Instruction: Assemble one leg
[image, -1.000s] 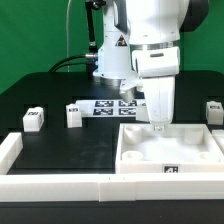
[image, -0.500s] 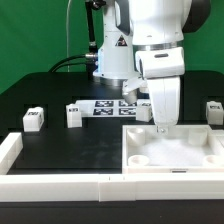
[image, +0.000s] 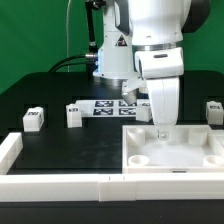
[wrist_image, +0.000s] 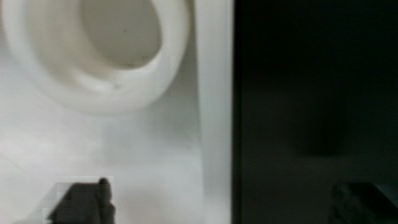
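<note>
The large white square panel (image: 185, 148) lies at the exterior view's front right, and its round corner socket (wrist_image: 98, 40) shows in the wrist view. My gripper (image: 160, 129) hangs low over the panel's far edge. It is open and empty (wrist_image: 222, 200). One fingertip (wrist_image: 80, 200) is over the white panel and the other (wrist_image: 365, 200) is over the black table, so the jaws straddle the panel's edge. Four small white tagged legs stand on the table: two at the left (image: 33, 119) (image: 73, 115), one at the centre and one at the far right (image: 213, 109).
The marker board (image: 112, 106) lies flat behind the gripper, near the arm's base. A low white wall (image: 60, 183) runs along the table's front and turns up at the left corner (image: 8, 150).
The gripper has shifted slightly toward the exterior view's right over the panel's far edge. Over the last half second the gripper's fingers have opened.
</note>
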